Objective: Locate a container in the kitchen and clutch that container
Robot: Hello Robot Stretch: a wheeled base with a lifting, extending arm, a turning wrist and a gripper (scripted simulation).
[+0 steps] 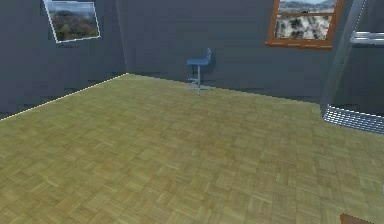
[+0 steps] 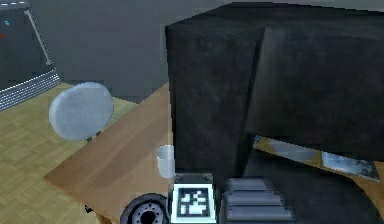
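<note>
**Desk:** Nearest us, at the arm side view's bottom edge, is the gripper, its dark body just left of the white marker square. How do the fingers stand?

**Field:** We cannot tell. Their tips are lost against the wooden worktop, and we cannot tell whether they hold anything.

**Desk:** And the container?

**Field:** A small white cup stands upright on the worktop just beyond the gripper, near the left face of a big black block. Whether the gripper touches it we cannot say.

**Desk:** Farther out?

**Field:** A round grey chair back sits past the worktop's far edge. Ahead of us lies parquet floor, with a blue stool at the far wall and a framed picture above.

**Desk:** The step in hand?

**Field:** As we judge it, the final approach to the cup. To do it well we would line the fingers squarely with the cup and come in slow and level. We would also keep off the block's face and avoid nudging the light cup along the worktop before we take it.
</note>
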